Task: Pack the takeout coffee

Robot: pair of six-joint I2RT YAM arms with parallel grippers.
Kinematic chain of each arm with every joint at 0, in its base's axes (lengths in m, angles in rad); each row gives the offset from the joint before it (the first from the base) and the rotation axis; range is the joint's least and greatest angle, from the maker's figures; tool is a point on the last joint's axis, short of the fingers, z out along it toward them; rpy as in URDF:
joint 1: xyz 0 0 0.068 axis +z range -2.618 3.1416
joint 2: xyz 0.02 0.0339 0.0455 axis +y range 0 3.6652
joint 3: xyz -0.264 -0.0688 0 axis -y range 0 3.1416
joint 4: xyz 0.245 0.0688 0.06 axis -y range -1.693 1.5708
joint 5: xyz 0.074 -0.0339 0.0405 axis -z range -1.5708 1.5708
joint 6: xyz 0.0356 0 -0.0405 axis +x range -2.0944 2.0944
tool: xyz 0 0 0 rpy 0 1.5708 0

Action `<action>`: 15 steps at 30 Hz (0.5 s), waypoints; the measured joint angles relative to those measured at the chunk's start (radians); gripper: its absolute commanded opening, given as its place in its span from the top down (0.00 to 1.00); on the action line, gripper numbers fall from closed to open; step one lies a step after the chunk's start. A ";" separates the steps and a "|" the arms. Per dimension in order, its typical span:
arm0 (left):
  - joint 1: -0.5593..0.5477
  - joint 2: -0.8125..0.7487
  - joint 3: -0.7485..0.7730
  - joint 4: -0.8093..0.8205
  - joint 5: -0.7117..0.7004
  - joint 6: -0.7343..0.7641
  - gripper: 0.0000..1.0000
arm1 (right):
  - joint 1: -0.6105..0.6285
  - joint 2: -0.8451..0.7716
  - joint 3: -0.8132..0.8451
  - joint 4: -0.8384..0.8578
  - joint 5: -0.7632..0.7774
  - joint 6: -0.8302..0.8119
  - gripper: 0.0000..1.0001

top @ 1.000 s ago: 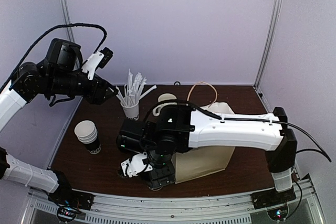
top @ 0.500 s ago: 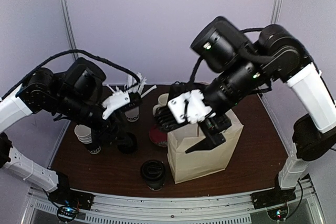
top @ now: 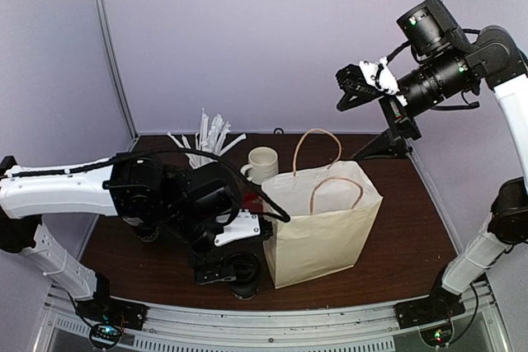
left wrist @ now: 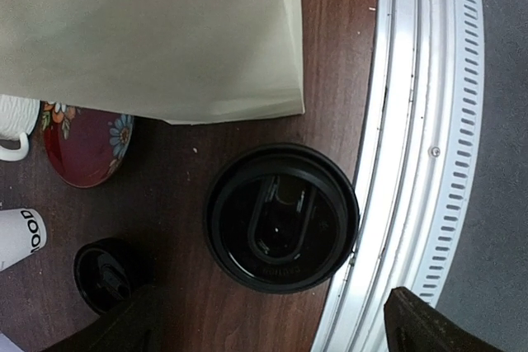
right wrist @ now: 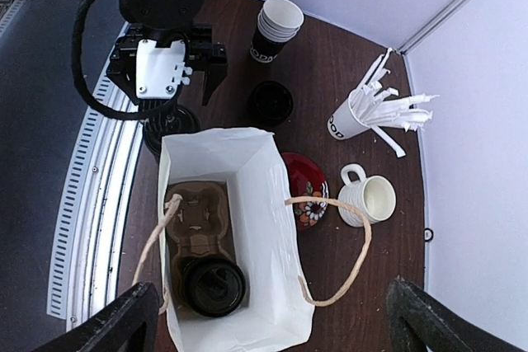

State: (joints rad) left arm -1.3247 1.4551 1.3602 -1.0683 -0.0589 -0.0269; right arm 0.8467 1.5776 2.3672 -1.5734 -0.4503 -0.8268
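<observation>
Dark table (top: pixel 412 220), near edge: we find one black cup (left wrist: pixel 280 216) upright beside the paper bag (top: pixel 330 228), dead ahead of left gripper (left wrist: pixel 268 311), fingers spread wide; right gripper (top: pixel 351 88), also spread, hangs far off; other cup (right wrist: pixel 213 284) sits bagged.

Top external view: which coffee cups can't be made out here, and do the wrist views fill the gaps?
The packed cup: hidden in the top view by the bag wall; right wrist view shows only its lid.
The cup at the front edge: mostly covered in the top view by the left hand; left wrist view shows its lid, with faint lettering.
The red dish: top view, largely behind the left arm.
</observation>
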 measured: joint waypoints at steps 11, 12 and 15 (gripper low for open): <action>0.000 0.053 -0.071 0.137 0.019 0.091 0.12 | -0.167 -0.094 -0.181 0.070 -0.090 0.047 0.01; 0.000 0.060 -0.072 0.138 0.022 0.099 0.12 | -0.176 -0.098 -0.188 0.076 -0.097 0.049 0.01; 0.000 0.081 -0.072 0.146 0.025 0.116 0.13 | -0.188 -0.101 -0.200 0.088 -0.111 0.051 0.01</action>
State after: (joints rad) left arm -1.3247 1.5360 1.2881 -0.9226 -0.0338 0.0887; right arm 0.6586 1.4761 2.1670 -1.4857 -0.5610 -0.7757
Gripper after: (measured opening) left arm 0.880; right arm 0.994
